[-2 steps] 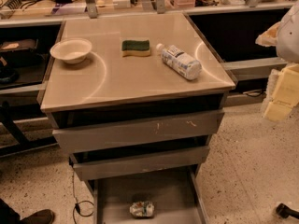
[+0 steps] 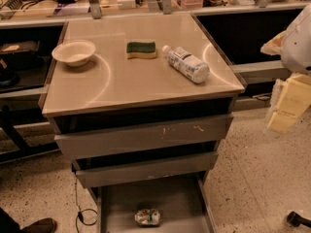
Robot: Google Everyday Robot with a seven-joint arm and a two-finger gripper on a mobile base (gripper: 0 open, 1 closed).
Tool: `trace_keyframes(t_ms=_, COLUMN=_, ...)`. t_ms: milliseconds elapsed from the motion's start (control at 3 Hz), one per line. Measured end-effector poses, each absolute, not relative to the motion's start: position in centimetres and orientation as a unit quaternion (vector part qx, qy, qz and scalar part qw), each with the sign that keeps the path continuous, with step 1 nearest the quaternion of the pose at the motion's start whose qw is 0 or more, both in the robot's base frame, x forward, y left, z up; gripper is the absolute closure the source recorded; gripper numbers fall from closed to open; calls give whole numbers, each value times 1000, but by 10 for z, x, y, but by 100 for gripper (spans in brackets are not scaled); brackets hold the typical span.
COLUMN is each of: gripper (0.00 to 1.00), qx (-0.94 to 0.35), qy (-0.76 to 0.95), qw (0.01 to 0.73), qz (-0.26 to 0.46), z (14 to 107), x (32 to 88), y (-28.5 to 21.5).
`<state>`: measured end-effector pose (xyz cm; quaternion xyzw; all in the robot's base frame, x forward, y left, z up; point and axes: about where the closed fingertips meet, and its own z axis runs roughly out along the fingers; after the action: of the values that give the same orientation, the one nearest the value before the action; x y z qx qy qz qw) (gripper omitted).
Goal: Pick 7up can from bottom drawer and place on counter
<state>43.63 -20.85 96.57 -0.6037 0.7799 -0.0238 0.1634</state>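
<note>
Gripper [image 2: 286, 106] – way off at the right edge, beside the counter [image 2: 146, 84], higher than its top. Open. Well apart from the 7up can [image 2: 147, 217], lying on its side on the floor of the pulled-out bottom drawer [image 2: 165, 195], near the middle. Up on the counter – bowl [image 2: 74, 52], sponge [image 2: 141, 49], and bottle [image 2: 187, 64] on its side.
</note>
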Motion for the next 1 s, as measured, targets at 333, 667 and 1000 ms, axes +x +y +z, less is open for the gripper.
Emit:
trace_keyframes(t_ms=333, gripper=0, qx=-610, qy=770, qw=188, qz=3, z=941, x=421, y=-173)
trace_keyframes(t_ms=667, gripper=0, qx=-623, qy=755, qw=199, qz=48, z=848, x=414, y=-117)
trace_keyframes(t_ms=1000, gripper=0, qx=-623, qy=755, qw=199, qz=47, z=848, x=414, y=-118)
